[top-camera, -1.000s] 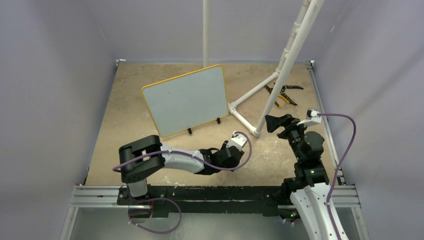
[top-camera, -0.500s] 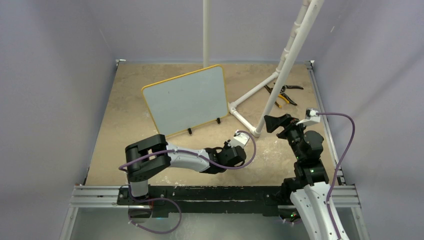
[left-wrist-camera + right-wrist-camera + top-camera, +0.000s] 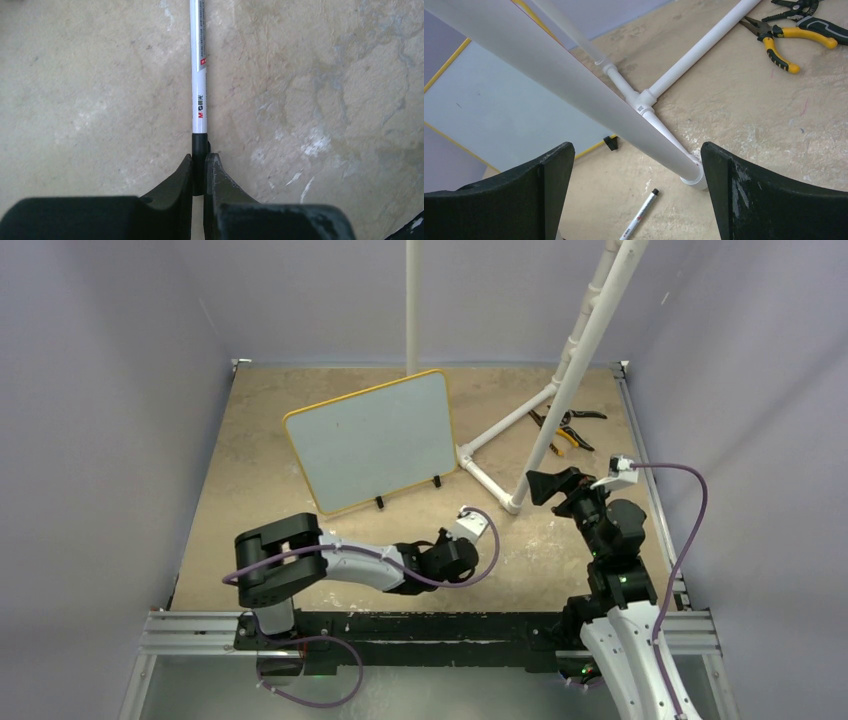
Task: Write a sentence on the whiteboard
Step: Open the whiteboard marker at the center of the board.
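Left gripper [image 3: 199, 167]: clenched on the black end of white marker [image 3: 199, 75], flat on tabletop [image 3: 325, 100] toward its near edge. Right gripper [image 3: 636, 150]: released, empty. The grip sits far out, so a slow, level lift toward the whiteboard [image 3: 375, 440] seems wise.

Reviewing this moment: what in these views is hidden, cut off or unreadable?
- Marker: left wrist view, far end cut by the top edge; black end partly hidden between the shut jaws of the left gripper.
- Whiteboard: right wrist view, partly behind the white pipe; its one dark speck too small to read.
- Top view: marker too small to find.
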